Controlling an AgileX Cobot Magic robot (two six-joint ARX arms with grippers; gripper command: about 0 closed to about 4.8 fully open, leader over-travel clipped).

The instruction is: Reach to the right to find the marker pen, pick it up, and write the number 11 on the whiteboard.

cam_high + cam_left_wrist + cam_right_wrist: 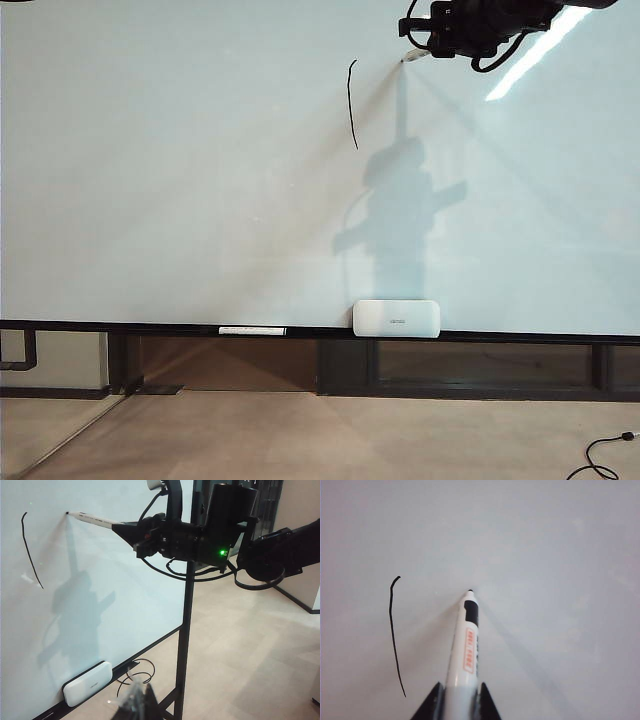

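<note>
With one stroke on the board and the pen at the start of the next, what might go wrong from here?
1. The marker pen sits far out of the right hand, so pressing on the whiteboard may tilt or slip it.
2. The first stroke wobbles and leans; the second could too, or crowd it.
3. The left hand hangs idle, offering no support.

One black vertical stroke (351, 104), reading as a single "1", is standing on the whiteboard (180, 180). The marker pen (465, 655) is carrying an orange-framed label and the white box (396, 318) a small grey mark, both too small to read.
</note>
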